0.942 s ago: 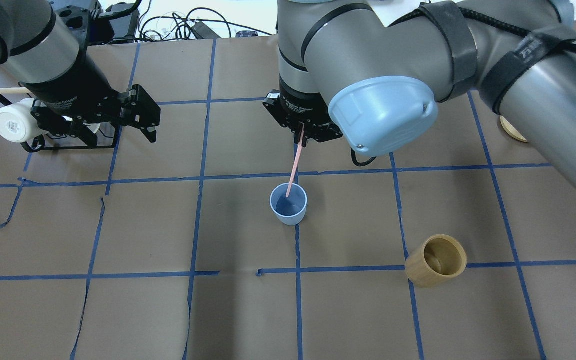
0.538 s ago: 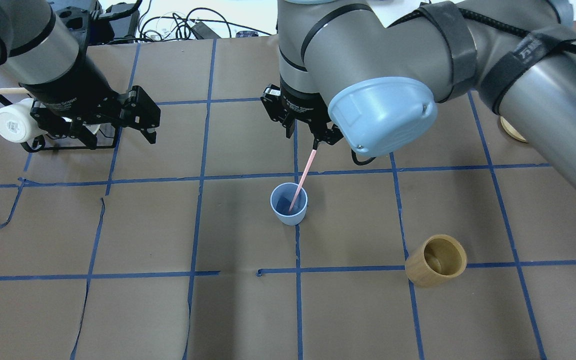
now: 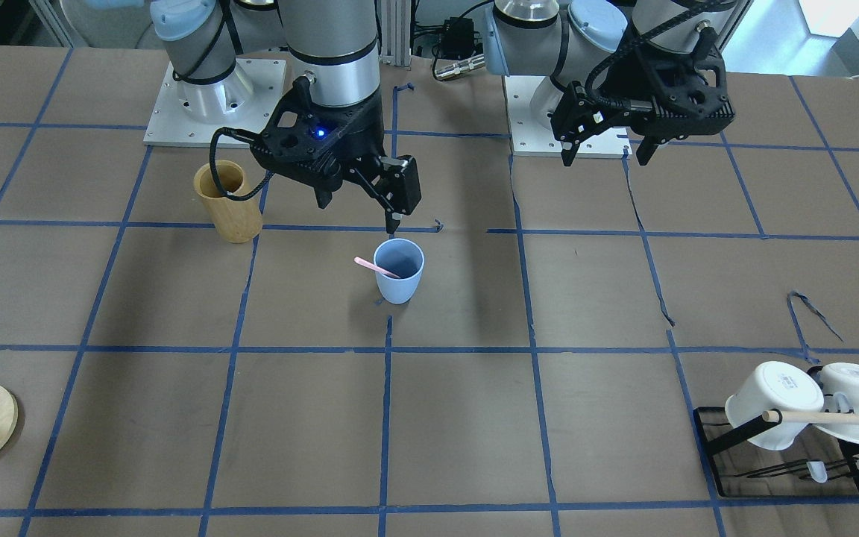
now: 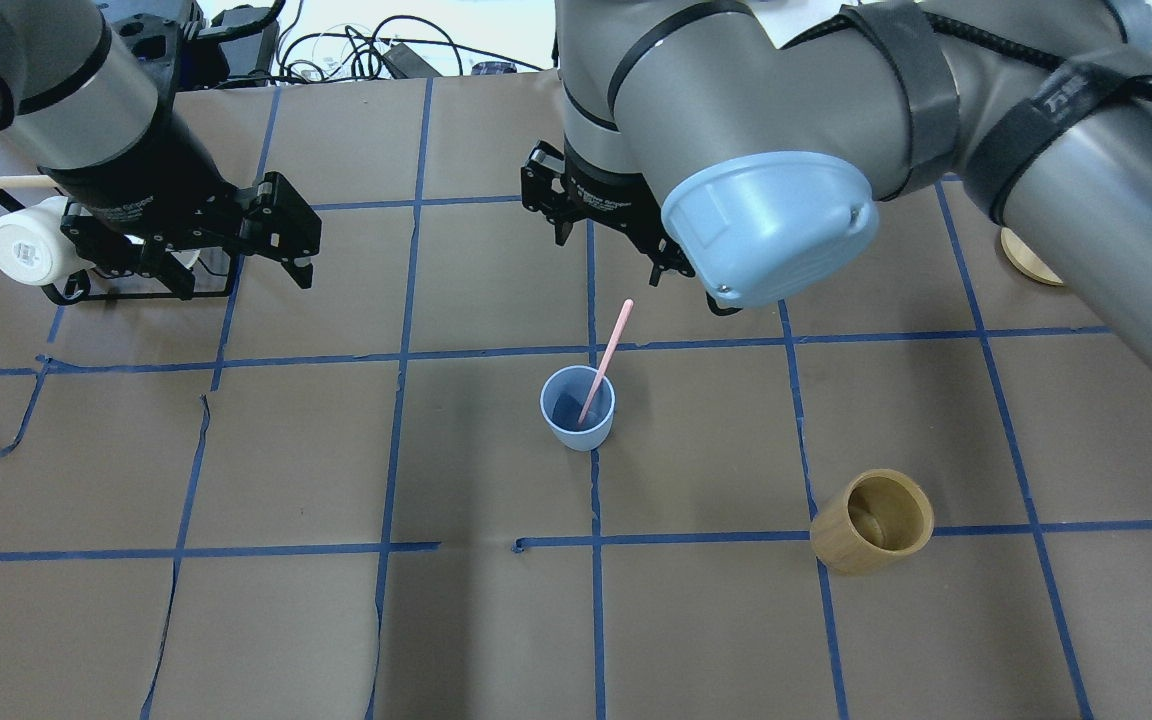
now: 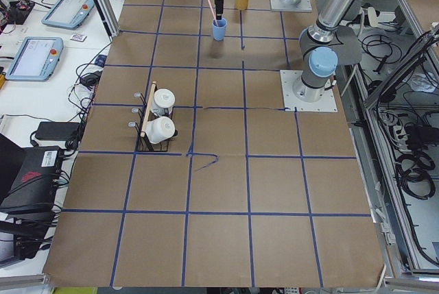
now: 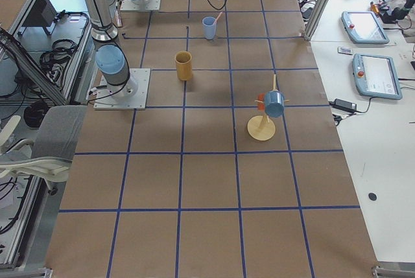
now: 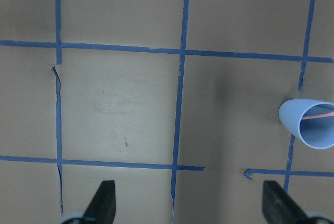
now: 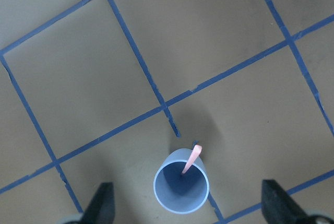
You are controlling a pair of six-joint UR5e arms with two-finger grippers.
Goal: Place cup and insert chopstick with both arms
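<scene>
My right gripper [image 4: 608,255] hangs over the table with its jaws spread wide and nothing in them. Seen from overhead, it sits at twelve o'clock from the small light-blue plastic cup [image 4: 581,436]. The cup stands upright on the brown paper table [image 4: 266,450], with a strip of blue tape [image 4: 596,600] meeting its foot at six o'clock. The thin pink chopstick [image 4: 608,348] has its lower end inside the cup. It leans on the rim toward one o'clock, and its top end is free, just short of my fingertips.

My left gripper [image 3: 603,153] is also wide open and empty, well off at ten o'clock from the cup.

Both gripper bodies carry white print, and the base of the white mug [image 4: 24,250] on the black wire rack [image 4: 136,294] has a small mark. All of it is too blurred to read.

A round bamboo cup [image 4: 871,522] stands at four o'clock, well apart from the blue one. Bare paper squares lie around the blue cup from five to nine o'clock. Several paper seams there are torn and lifting.
</scene>
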